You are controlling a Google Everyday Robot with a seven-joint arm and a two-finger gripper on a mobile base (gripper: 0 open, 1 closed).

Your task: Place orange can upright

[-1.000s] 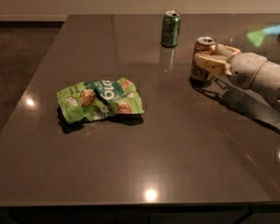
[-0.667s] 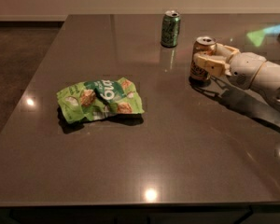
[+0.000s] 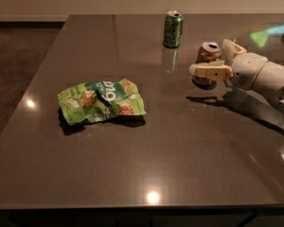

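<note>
The gripper (image 3: 211, 58) reaches in from the right edge of the table (image 3: 180, 150), with its two fingers spread wide on either side of the orange can (image 3: 207, 52). It is released rather than clamped. The near finger (image 3: 210, 71) lies level and crosses in front of the can's lower half, its tip pointing toward the left edge. Whether it brushes the can cannot be told. The far finger (image 3: 232, 47) stands behind and a little to the right of the can, with a gap between them. Nothing is lifted or carried.

The orange can stands upright on the table inside that spread, silver top up, in the far right part of the surface. It is nearer the far edge than the near one.

There are two cans. The second is a green can (image 3: 173, 29), also upright, close to the far edge and to the left of the orange can, well apart from the fingers. There is one crumpled green snack bag (image 3: 102, 101), lying flat toward the left edge about midway between the far and near edges. It is well apart from both cans and the gripper.
</note>
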